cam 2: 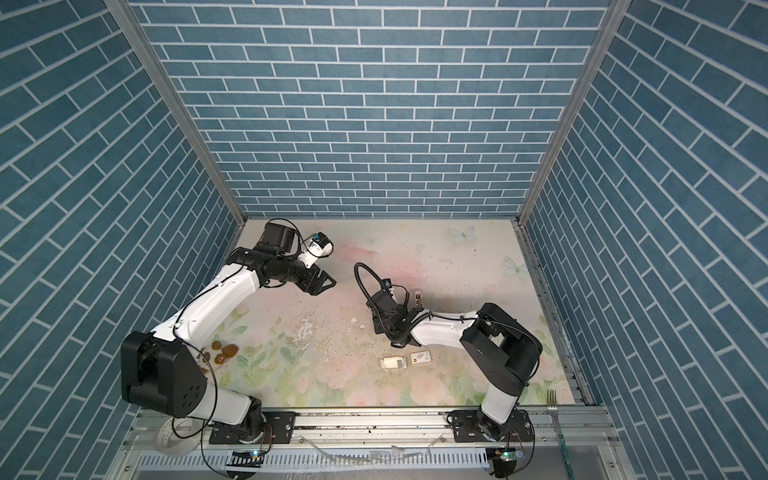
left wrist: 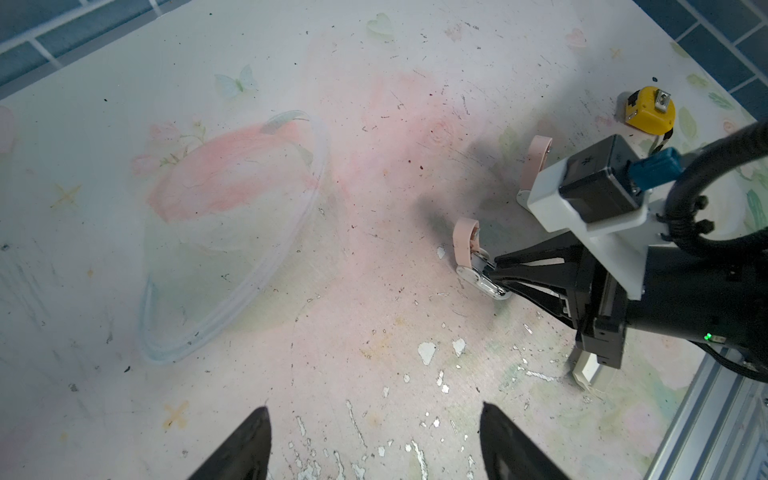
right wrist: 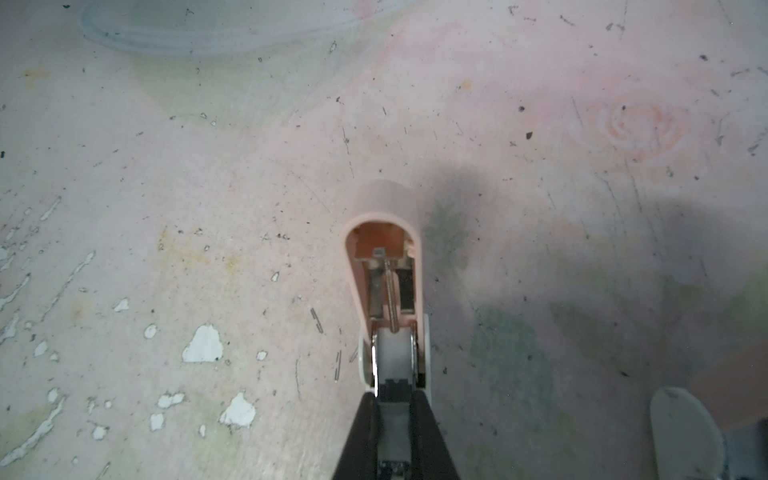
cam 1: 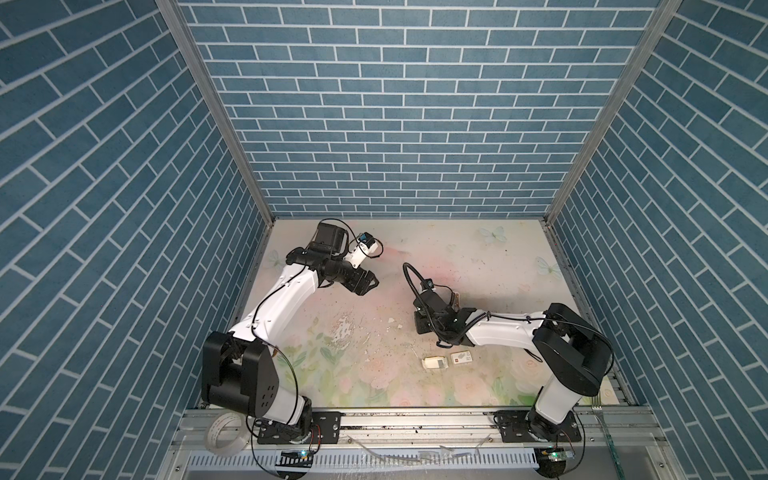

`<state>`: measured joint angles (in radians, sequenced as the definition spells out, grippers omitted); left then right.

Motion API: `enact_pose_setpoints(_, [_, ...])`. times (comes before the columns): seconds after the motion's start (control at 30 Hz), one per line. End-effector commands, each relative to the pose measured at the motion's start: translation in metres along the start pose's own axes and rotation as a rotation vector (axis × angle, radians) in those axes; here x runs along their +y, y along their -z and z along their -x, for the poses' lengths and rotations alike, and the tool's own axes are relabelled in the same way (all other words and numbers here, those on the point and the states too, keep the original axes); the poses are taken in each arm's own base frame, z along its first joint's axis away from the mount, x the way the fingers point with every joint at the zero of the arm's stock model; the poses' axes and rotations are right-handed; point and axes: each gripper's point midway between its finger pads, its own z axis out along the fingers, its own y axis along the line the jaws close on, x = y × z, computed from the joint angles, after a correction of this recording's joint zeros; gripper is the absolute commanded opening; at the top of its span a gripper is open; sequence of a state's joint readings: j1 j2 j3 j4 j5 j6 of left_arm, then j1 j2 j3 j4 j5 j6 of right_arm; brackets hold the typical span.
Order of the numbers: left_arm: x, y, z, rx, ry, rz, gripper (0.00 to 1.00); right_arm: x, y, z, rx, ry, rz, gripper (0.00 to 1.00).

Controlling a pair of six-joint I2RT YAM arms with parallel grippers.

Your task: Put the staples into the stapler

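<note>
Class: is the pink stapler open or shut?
Open: the small pink plastic stapler has its cover swung up off the metal magazine, baring the inside.

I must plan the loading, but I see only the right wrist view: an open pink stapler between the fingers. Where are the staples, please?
Observer: The staples lie in a small white tray on the table, nearer its front edge than the stapler.
Operator: Does the other arm hold something?
Observer: No, the left gripper is open and empty, at the back left of the table.
Operator: Is anything beside the tray?
Observer: Yes, a white sleeve with a red mark lies on its right in both top views.
</note>
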<state>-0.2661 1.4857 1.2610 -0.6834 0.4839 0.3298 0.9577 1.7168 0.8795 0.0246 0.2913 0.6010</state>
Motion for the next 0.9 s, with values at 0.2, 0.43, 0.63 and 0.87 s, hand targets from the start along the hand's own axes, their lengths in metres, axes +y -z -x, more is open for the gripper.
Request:
enact_pose_setpoints(0.2, [0.0002, -0.0055, -0.0092, 0.024, 0.009, -0.016, 0.8, -0.0037, -0.0054, -0.0026, 0.004, 0.003, -0.012, 0.11])
enact_pose_setpoints(0.43, [0.0004, -0.0064, -0.0099, 0.026, 0.009, -0.017, 0.8, -0.0025, -0.0047, -0.0026, 0.006, 0.001, -0.004, 0.11])
enact_pose_setpoints(0.63, [0.0007, -0.0078, -0.0114, 0.03, 0.012, -0.02, 0.8, -0.003, -0.0068, -0.0064, 0.017, -0.011, 0.0, 0.11])
enact_pose_setpoints(0.87, [0.0008, -0.0085, -0.0117, 0.031, 0.013, -0.021, 0.8, -0.0021, -0.0071, -0.0095, 0.017, -0.025, 0.01, 0.12])
